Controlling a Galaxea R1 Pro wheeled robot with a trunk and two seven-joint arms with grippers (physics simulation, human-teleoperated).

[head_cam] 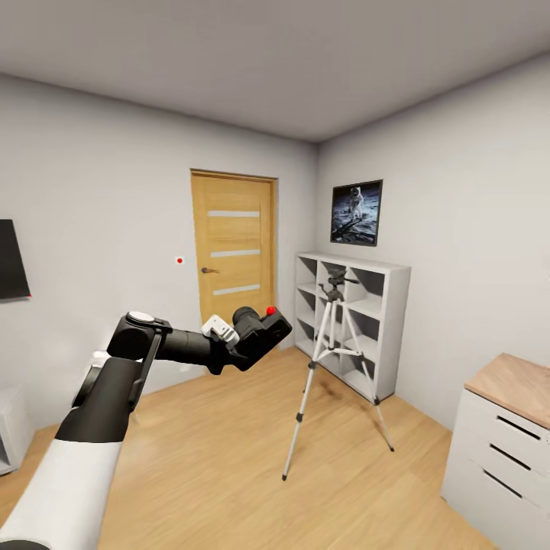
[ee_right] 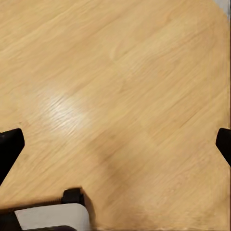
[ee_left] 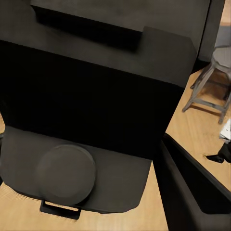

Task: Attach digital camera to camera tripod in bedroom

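In the head view my left gripper [head_cam: 266, 334] is held out at chest height, shut on the digital camera [head_cam: 253, 324], a chunky black body with a red button on top. The camera tripod [head_cam: 334, 359] stands on the wood floor to the right of the camera and farther off, its black head [head_cam: 334, 287] bare. Seen from the left wrist, the camera body [ee_left: 91, 96] sits close up between the fingers [ee_left: 192, 192], and the legs [ee_left: 211, 82] of a grey stool show beyond it. My right gripper [ee_right: 115, 147] hangs open over bare floor.
An oak door [head_cam: 233, 248] is in the far wall. White cube shelves [head_cam: 386, 328] stand right behind the tripod, under a framed picture [head_cam: 356, 212]. A white drawer unit [head_cam: 504, 451] with a wood top is at the near right. Open floor lies between me and the tripod.
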